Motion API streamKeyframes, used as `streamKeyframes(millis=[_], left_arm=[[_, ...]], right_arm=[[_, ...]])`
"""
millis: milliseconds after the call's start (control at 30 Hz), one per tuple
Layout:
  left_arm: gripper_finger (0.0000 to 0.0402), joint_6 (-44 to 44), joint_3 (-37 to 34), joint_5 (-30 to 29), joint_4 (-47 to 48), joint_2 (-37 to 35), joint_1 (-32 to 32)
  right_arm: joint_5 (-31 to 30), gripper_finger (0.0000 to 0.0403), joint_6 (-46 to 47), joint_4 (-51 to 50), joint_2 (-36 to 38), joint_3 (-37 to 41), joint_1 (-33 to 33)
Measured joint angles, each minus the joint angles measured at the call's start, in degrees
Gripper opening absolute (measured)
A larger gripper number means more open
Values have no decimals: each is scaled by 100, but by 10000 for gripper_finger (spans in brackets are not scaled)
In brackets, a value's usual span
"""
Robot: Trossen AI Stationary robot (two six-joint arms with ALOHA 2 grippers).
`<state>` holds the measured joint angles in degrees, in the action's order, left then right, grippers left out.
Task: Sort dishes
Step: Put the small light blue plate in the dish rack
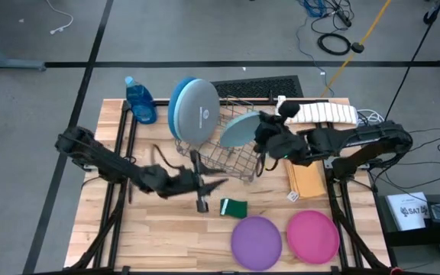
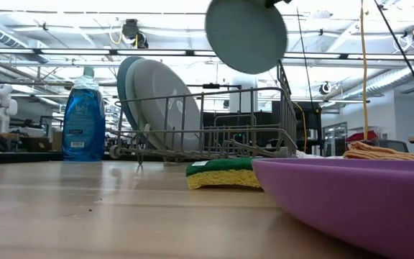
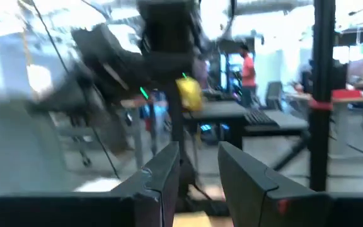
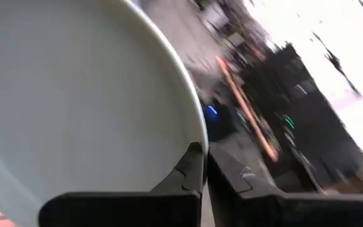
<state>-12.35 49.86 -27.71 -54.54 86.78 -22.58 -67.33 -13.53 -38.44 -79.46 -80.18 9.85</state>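
Already the right gripper (image 1: 264, 131) pinches the rim of the teal plate (image 1: 240, 128) above the wire rack (image 1: 231, 156) at centre frame, open slots lying directly below it, nearer this arm.

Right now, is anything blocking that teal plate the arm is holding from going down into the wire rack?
Nothing visible. The right gripper holds the teal plate above the rack's open slots; the two large plates stand at the other end.
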Motion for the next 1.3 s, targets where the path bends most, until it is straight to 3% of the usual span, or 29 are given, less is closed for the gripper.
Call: streamKeyframes(millis=[100,200,333,500,633,900,1033,1200,1300], left_arm=[[112,-519,128,-459,328,-506,20],[112,-1256,269,-1061,625,-942,16],[112,-1913,575,-1145,1011,-1451,8],[125,-2117,1228,-1133,3313,-1724,75],[161,-2275,1928,-1028,4927,-1694,83],[226,-3347,2652,-673,6550,-1484,123],[233,-3529,2859,-592,7300,-1232,174],[233,-4185,3107,-294,7565,-869,158],[233,-4216,3333,-519,7728,-665,172]], right_arm=[[792,0,-962,925,125,16,-20],[1202,0,-1497,1303,132,16,-96],[1968,0,-1627,1274,112,22,-310],[3547,0,-1773,1346,105,22,-587],[4431,0,-1794,1362,105,22,-823],[6472,0,-1894,1349,105,22,-1282],[7252,0,-1823,1341,94,22,-1531],[8243,0,-1398,1332,-3,22,-1905],[8410,0,-1226,1283,-81,21,-2025]])
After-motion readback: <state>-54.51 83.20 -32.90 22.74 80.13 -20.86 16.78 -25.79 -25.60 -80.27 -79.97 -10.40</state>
